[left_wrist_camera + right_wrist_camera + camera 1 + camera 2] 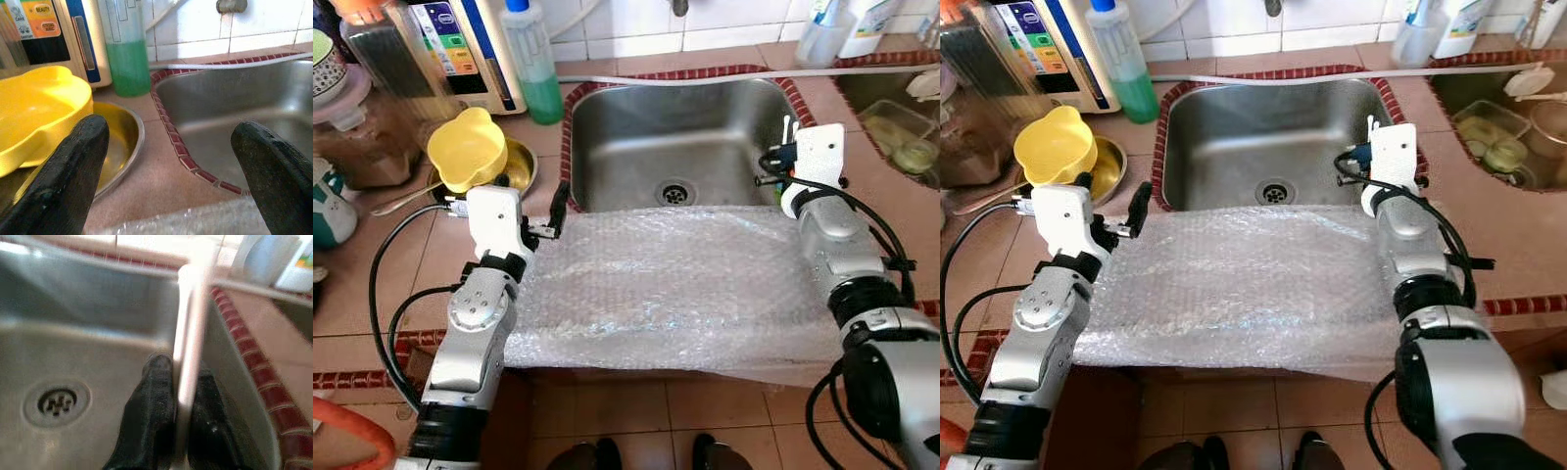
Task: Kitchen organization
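Bubble wrap [675, 289], a clear sheet, lies spread over the near edge of the steel sink [636, 127] and the tiled counter [440, 245], hanging a little past the counter's front edge. At the sheet's far left corner the left gripper [558, 211] stands just above the counter with its two black fingers [68, 176] spread wide and nothing between them; the edge of the wrap shows just below them in the left wrist view. At the far right corner the right gripper [178, 406] reaches over the sink basin, its fingers pressed together on a thin pale stick-like thing [188, 333] that stands upright between them; what it is cannot be told. The drain [674, 192] sits in the basin just beyond the wrap. Left of the sink a yellow bowl [468, 147] rests in a metal dish [519, 166], with a bottle of green liquid [533, 64] behind them by the wall.
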